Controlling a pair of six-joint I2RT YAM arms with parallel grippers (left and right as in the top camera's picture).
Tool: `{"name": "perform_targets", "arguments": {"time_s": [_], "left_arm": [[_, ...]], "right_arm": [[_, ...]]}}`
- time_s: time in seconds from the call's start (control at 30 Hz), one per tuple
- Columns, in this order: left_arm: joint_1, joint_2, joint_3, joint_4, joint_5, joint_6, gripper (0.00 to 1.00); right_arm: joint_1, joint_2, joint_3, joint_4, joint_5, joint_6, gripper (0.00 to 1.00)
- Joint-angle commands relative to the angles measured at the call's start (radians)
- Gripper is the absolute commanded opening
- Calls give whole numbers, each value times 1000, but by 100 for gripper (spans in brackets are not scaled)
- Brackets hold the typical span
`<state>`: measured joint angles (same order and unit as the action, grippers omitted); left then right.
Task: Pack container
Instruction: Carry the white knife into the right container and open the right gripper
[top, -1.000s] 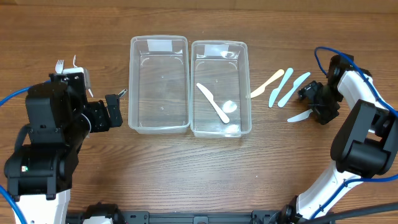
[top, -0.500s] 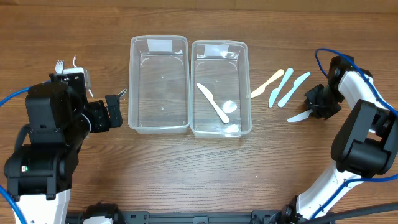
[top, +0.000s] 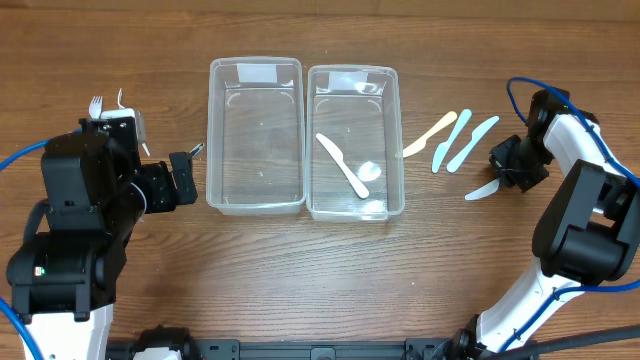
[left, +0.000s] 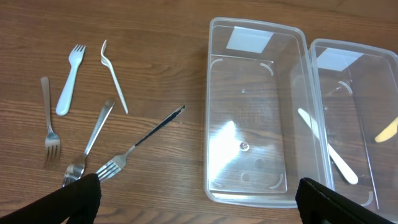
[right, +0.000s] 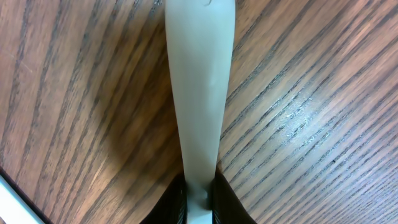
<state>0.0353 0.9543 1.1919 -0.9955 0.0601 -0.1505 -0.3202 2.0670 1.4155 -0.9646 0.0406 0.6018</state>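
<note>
The right fingers (top: 503, 178) are clamped shut on the handle of a white knife (top: 480, 189), well to the right of the right-hand container (top: 399, 140) on the desk (top: 300, 270). The left fingers (top: 187, 178) gape wide and hold nothing, on that container's far left.

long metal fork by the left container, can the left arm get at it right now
Probably yes: the left gripper is open, and the long metal fork lies uncovered just ahead of its fingers, clear of the left container.
</note>
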Motion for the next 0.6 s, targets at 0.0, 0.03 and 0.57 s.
{"name": "perform_targets", "arguments": {"time_s": [0.0,0.03,0.57], "left_arm": [[4,1,23,5,7,20,100],[4,1,23,5,7,20,100],[4,2,23,5,8,20,100]], "right_arm": [[3,26,0,10,-16,-6,4],[5,17,8,5,-16,-8,4],[452,-390,297,-152,-16,-209,4]]}}
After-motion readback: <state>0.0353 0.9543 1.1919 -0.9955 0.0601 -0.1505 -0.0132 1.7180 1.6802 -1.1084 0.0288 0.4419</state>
